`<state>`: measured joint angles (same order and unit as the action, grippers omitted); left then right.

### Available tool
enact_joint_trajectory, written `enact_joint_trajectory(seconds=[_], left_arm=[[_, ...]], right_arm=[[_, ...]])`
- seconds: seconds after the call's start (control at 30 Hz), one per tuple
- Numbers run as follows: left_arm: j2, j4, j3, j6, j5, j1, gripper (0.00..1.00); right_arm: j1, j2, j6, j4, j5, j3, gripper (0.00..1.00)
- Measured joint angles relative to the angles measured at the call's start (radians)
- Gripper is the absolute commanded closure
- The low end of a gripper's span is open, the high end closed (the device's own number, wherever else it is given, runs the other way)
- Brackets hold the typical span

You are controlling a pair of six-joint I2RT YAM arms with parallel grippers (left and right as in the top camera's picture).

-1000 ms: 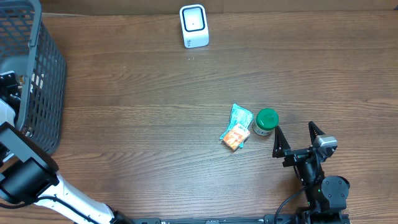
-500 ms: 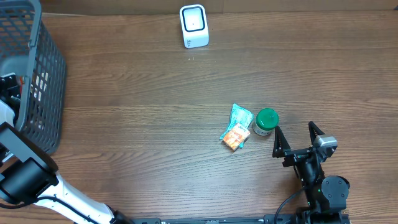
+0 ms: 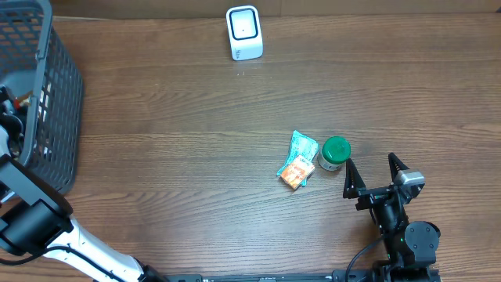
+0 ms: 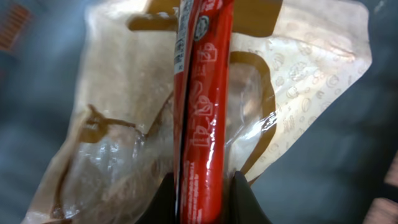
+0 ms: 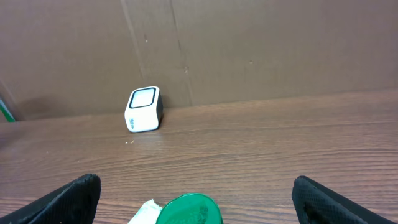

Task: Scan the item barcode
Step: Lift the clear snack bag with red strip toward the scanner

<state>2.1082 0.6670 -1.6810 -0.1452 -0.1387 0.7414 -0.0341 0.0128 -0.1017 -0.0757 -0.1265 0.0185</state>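
Step in hand: the pick, i.e. getting the item out before any scan. Left gripper (image 4: 204,200) is clamped tight on a tan-and-clear bag (image 4: 118,124), pinching it by the red strip (image 4: 208,93) that runs down its middle. The strip looks like the bag's folded or sealed edge, but can't tell for sure that it isn't a separate piece. The overhead view puts the left arm at the basket (image 3: 59,74) on the far left of the table (image 3: 180,164), so the bag is judged to be inside or right at the basket; the mesh hides the grip from above. No barcode readable in the wrist view, only small print on the strip. Right gripper (image 3: 371,166) has its fingers spread wide, holding nothing, sitting just beside the green-lidded jar (image 3: 335,150), with a teal packet (image 3: 302,145) and an orange packet (image 3: 295,171) touching each other next to the jar. The scanner (image 3: 243,33) stands at the far edge of the table, well apart from the basket. The next move likely calls for lifting the bag straight up clear of the basket wall, carrying it across to the scanner, and turning whichever side has the barcode toward the scanner window. Risk: a thin strip grip may let the bag swing or slip.
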Motion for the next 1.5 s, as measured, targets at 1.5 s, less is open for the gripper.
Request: enact_joint_trajectory(seconds=[1.5], left_arm=[[-0.696,0.425,0.217,0.445,0.023,-0.853,0.96]], right_arm=[[0.000,0.000,0.000,0.000,0.000,0.000,0.00]])
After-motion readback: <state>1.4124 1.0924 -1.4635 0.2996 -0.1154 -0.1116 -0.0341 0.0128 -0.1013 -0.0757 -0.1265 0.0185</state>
